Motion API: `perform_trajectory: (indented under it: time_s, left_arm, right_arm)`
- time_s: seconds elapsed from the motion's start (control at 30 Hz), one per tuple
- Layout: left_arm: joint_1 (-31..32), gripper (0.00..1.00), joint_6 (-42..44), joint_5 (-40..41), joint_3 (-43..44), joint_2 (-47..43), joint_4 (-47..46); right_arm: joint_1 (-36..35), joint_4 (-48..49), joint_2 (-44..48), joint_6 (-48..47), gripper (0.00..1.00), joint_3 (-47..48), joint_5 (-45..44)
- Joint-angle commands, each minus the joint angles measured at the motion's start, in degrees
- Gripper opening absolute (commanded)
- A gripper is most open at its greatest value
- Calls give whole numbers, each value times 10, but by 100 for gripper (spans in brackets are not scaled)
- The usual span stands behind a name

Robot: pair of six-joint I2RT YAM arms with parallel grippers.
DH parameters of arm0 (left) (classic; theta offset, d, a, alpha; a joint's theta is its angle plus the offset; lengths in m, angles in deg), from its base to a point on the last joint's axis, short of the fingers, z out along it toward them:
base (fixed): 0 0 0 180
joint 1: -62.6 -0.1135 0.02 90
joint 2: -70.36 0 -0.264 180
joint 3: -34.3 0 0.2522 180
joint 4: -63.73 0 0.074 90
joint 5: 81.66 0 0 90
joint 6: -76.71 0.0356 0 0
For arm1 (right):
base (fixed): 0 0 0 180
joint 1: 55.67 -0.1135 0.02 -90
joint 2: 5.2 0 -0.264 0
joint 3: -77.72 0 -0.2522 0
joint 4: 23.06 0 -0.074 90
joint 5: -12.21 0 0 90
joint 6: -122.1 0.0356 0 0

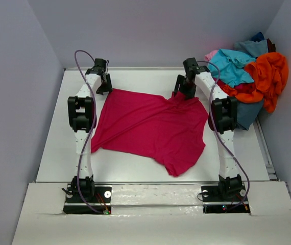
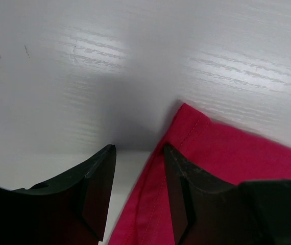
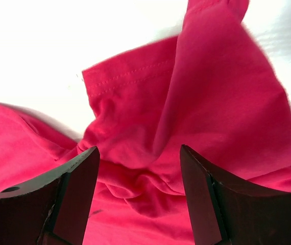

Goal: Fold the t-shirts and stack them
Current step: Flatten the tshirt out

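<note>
A crimson-magenta t-shirt (image 1: pixel 150 127) lies spread on the white table, rumpled near its far right corner. My left gripper (image 1: pixel 104 88) is open at the shirt's far left corner; in the left wrist view the hemmed corner (image 2: pixel 196 138) lies partly between the open fingers (image 2: pixel 97 189). My right gripper (image 1: pixel 185 92) is open over the bunched far right part; in the right wrist view folds of the shirt (image 3: pixel 145 178) lie between the open fingers (image 3: pixel 201 194). Neither grips cloth.
A heap of other t-shirts, orange (image 1: pixel 270 76), turquoise (image 1: pixel 232 66), pink (image 1: pixel 212 54) and dark blue (image 1: pixel 258 37), sits at the far right corner. Grey walls close in the table (image 1: pixel 135 168) on three sides.
</note>
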Motion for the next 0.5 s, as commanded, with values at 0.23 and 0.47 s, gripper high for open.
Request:
perform_trajectory:
  time_s: [0.23,0.47]
  left_arm:
    - [-3,54,7,73,-23,-34,37]
    - [-3,54,2,121,-48,-32,47]
  right_arm:
    - [19,34,-46,11,70,58,13]
    - [29,40,-52,6,69,58,20]
